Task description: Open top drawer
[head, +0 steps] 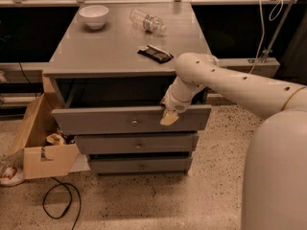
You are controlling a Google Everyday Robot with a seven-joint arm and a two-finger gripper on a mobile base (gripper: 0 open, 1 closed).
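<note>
The top drawer (96, 120) is the tallest grey front of three, with a small round silver knob (134, 123). It stands pulled out from the grey cabinet, with a dark gap showing above its front. My gripper (169, 115) is at the upper edge of the drawer front, right of the knob, with a pale fingertip hanging over the front face. My white arm (230, 83) reaches in from the right.
The cabinet top (110, 47) holds a white bowl (93, 16), a lying plastic bottle (147, 21) and a dark snack bar (155, 53). Two shorter drawers (135, 144) are below. An open cardboard box (41, 145) and a black cable (60, 200) lie left on the floor.
</note>
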